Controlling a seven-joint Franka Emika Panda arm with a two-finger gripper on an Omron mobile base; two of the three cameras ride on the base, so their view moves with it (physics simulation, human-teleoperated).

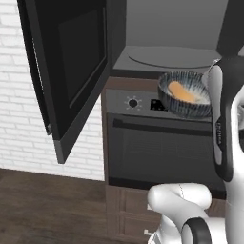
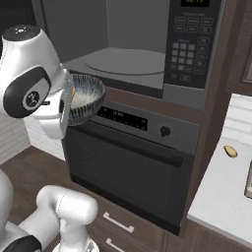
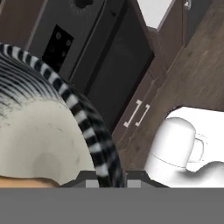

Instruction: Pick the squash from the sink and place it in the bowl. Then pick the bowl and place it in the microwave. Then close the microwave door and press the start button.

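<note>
No writing can be read: the keypad (image 2: 186, 51) and the oven (image 1: 157, 147) display are too blurred. The arm (image 1: 224, 119) stands upright with its hand level with the microwave (image 2: 128, 54) opening, the gripper (image 3: 113, 180) clenched on the rim of the bowl (image 1: 186, 94). The squash (image 1: 182, 91) lies in the bowl, held above the oven front, just before the turntable (image 1: 169, 56), beside the swung-open door (image 1: 71, 62).

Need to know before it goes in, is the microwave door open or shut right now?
Open. The microwave door is swung out wide to the left, leaving the cavity and its round glass turntable exposed behind the bowl.
</note>
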